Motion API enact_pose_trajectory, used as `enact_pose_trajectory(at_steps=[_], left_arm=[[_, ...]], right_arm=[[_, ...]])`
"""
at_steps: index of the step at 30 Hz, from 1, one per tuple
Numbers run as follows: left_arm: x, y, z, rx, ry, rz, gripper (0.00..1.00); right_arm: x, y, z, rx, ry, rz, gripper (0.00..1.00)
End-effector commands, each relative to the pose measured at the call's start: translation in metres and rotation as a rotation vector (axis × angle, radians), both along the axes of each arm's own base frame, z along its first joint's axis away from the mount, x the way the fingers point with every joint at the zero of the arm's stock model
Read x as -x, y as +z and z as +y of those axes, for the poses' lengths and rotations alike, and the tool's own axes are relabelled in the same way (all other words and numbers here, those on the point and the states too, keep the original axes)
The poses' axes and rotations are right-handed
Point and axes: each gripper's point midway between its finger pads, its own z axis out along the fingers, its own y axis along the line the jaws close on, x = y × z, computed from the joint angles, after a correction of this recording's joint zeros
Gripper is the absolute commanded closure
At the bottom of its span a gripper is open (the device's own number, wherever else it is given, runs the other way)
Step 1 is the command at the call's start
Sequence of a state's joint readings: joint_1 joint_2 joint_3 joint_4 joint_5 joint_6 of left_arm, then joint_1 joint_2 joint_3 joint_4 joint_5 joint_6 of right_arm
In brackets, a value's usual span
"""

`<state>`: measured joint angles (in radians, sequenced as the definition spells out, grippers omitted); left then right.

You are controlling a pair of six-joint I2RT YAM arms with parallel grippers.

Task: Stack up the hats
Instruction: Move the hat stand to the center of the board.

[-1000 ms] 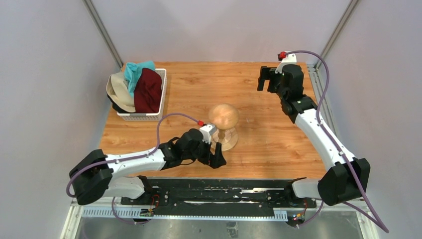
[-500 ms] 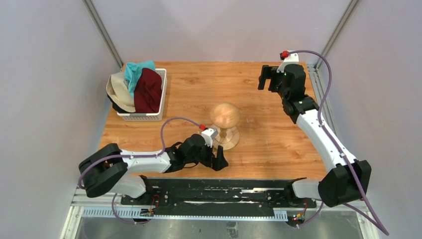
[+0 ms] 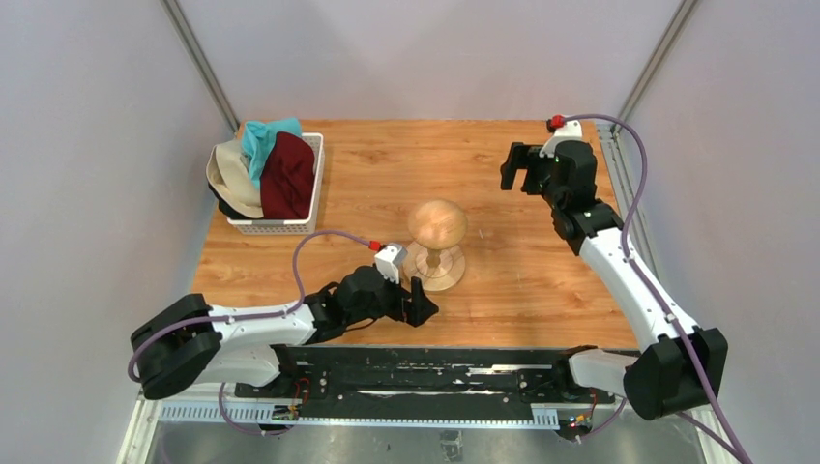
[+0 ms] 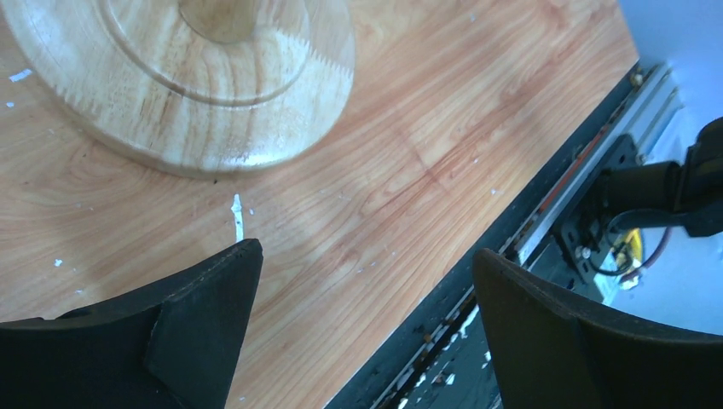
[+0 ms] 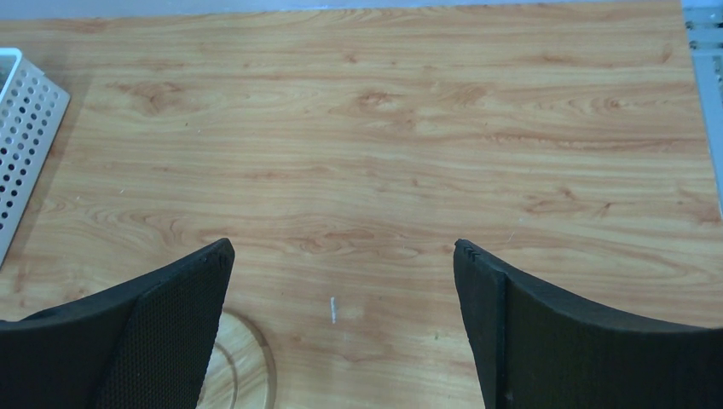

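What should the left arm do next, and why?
Probably swing the left gripper away from the wooden stand toward the white basket and bring it down over the maroon hat. The stand is bare, the gripper is open and empty, and that hat lies exposed in the basket on the left arm's side.

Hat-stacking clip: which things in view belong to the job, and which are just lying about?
Belong to the job:
maroon hat
teal hat
beige hat
black hat

Just there:
white basket, which holds the four hats in a heap
wooden stand, bare, near the middle of the table
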<state>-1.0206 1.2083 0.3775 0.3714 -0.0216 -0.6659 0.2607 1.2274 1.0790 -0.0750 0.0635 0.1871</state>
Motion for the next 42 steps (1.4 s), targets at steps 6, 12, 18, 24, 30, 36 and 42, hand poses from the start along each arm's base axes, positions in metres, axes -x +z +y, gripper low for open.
enact_pose_trajectory(at_steps=[6,12,18,24,30,36,42], left_arm=[[-0.007,0.024,-0.001,0.256,0.104,0.066,0.02],[0.000,0.020,0.003,0.418,0.132,0.138,0.02],[0.001,0.028,-0.010,0.532,0.107,0.176,0.02],[0.000,0.024,-0.027,0.633,0.082,0.247,0.02],[-0.006,0.018,-0.029,0.614,0.109,0.226,0.02],[-0.008,0.015,-0.036,0.616,0.104,0.246,0.02],[-0.010,0.014,-0.040,0.616,0.101,0.248,0.02]], right_arm=[[0.028,0.010,-0.007,-0.044,-0.006,-0.007,0.01],[0.029,0.017,-0.009,-0.036,-0.008,-0.021,0.01],[0.029,0.014,-0.008,-0.040,-0.005,-0.017,0.01],[0.030,0.012,-0.011,-0.031,-0.015,-0.019,0.01],[0.030,0.013,-0.013,-0.025,-0.022,-0.023,0.01],[0.028,0.013,-0.012,-0.029,-0.024,-0.024,0.01],[0.027,0.010,-0.012,-0.027,-0.025,-0.018,0.01]])
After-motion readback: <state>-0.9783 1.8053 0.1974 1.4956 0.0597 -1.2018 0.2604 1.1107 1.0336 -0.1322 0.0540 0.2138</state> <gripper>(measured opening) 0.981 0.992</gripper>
